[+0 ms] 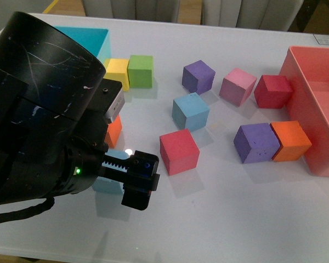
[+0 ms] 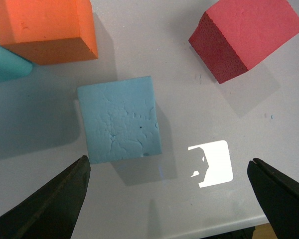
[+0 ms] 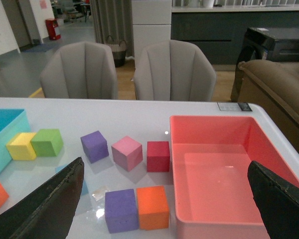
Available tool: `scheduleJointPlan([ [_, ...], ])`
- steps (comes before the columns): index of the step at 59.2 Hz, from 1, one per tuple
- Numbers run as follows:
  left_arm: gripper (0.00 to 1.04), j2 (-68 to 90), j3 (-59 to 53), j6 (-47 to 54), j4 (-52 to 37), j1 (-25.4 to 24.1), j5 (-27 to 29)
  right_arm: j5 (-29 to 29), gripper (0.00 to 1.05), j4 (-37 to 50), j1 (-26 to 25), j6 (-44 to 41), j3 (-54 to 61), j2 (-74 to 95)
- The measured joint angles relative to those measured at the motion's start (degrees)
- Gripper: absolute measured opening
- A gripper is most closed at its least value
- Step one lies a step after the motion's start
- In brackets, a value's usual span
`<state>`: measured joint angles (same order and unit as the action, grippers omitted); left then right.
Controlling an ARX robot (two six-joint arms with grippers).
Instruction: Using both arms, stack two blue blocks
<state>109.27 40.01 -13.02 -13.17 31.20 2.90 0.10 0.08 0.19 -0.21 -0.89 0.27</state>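
**Left gripper open over the near blue block, right gripper held high**

Front view: my left arm (image 1: 38, 109) fills the left side. The left gripper (image 1: 136, 189) hangs low over the near-left part of the table (image 1: 236, 219). The near blue block (image 1: 106, 185) peeks out under it, mostly hidden. The far blue block (image 1: 190, 111) sits free in the middle, well apart from the near one, with a red block (image 1: 179, 152) between and to the right. An orange block (image 1: 115, 132) shows just past the arm.

Left wrist view: the fingers (image 2: 55, 204) stand wide apart with nothing held. The near blue block lies flat on the table just ahead of the tips, closer to one finger than the other, touching neither. The orange and red blocks lie farther on, to either side.

Right wrist view: the right gripper (image 3: 165, 168) is spread wide and empty, well above the table, looking over the pink bin (image 3: 214, 124). One finger half covers the far blue block.
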Motion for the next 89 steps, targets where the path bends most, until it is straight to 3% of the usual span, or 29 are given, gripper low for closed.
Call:
scheduleJointPlan([
  [89,0.96,17.2,12.7,7.6,2.3,-6.7,-1.4,0.0,0.96,0.0,0.0,0.0,0.0,0.0],
])
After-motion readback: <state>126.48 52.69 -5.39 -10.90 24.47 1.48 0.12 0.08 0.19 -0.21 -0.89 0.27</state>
